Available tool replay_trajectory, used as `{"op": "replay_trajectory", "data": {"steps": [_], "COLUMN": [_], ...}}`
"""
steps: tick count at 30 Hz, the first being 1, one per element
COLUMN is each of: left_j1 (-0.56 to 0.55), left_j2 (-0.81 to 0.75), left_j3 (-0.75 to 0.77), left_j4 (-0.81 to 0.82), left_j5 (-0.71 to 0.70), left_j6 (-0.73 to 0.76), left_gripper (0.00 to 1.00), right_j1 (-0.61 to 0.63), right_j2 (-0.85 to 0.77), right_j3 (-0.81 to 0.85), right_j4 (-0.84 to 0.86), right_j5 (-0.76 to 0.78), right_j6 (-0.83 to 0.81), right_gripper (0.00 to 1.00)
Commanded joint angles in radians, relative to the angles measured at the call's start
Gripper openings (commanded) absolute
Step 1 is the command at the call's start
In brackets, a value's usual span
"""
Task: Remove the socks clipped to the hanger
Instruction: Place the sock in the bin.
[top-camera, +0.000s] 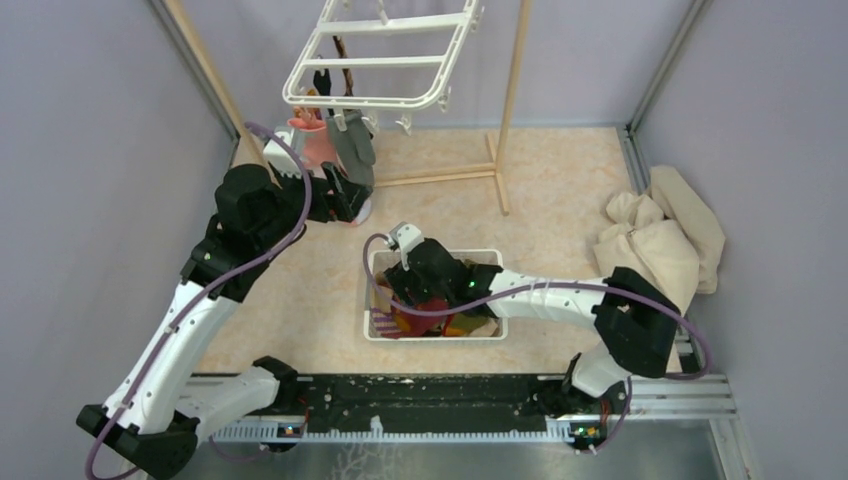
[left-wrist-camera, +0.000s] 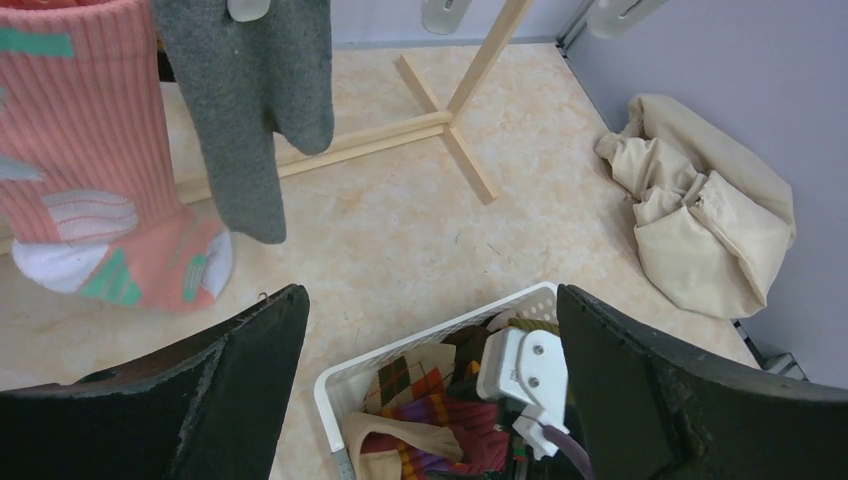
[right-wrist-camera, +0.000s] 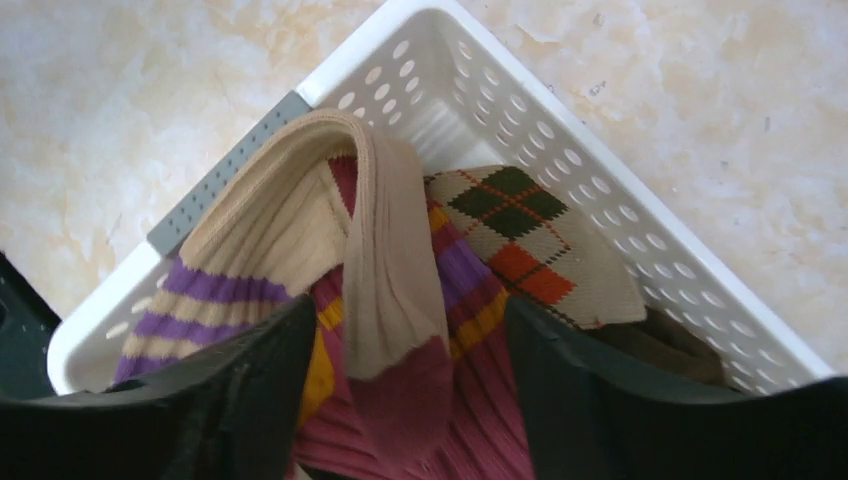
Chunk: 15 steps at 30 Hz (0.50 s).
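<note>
The white hanger (top-camera: 380, 55) hangs at the back. A pink sock (top-camera: 312, 140) (left-wrist-camera: 90, 180) and a grey sock (top-camera: 357, 150) (left-wrist-camera: 250, 110) dangle from clips on its near rim. My left gripper (top-camera: 350, 200) (left-wrist-camera: 430, 300) is open just below and in front of these two, touching neither. My right gripper (top-camera: 400, 295) (right-wrist-camera: 410, 320) is low over the white basket (top-camera: 432, 254) (right-wrist-camera: 600, 180), jaws apart. A beige sock with a maroon toe (right-wrist-camera: 390, 270) lies loose between its fingers, on top of a purple-striped sock (right-wrist-camera: 220, 290), a maroon-striped one (right-wrist-camera: 500, 400) and an argyle one (right-wrist-camera: 520, 225).
A big beige cloth heap (top-camera: 660, 240) (left-wrist-camera: 700, 220) lies at the right wall. The wooden rack's pole (top-camera: 510, 90) and floor bars (left-wrist-camera: 440, 125) stand behind the basket. Grey walls close in left, right and back.
</note>
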Motion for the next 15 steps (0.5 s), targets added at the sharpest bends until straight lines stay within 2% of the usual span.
{"op": "replay_trajectory", "data": {"steps": [1, 3, 5, 7, 11, 15], "left_j1": [0.004, 0.005, 0.006, 0.005, 0.005, 0.005], "left_j2": [-0.025, -0.028, -0.03, -0.032, -0.038, -0.076], "left_j3": [-0.006, -0.005, -0.004, -0.005, -0.004, -0.008], "left_j4": [-0.01, -0.011, -0.011, -0.011, -0.018, -0.032], "left_j5": [-0.022, -0.024, -0.028, -0.03, -0.052, -0.174], "left_j6": [0.005, 0.006, 0.007, 0.009, 0.014, 0.022], "left_gripper": [0.99, 0.99, 0.99, 0.99, 0.99, 0.99], "right_j1": [0.007, 0.007, 0.007, 0.008, 0.008, 0.007], "right_j2": [-0.142, -0.201, -0.252, -0.307, -0.355, -0.346], "right_j3": [0.024, 0.025, 0.021, 0.012, -0.002, 0.013], "right_j4": [-0.005, -0.047, -0.077, -0.085, -0.041, 0.029], "right_j5": [0.022, 0.037, 0.047, 0.041, -0.019, -0.021], "right_j6": [0.012, 0.011, 0.012, 0.019, 0.039, 0.048], "right_gripper": [0.76, 0.79, 0.77, 0.7, 0.5, 0.49]}}
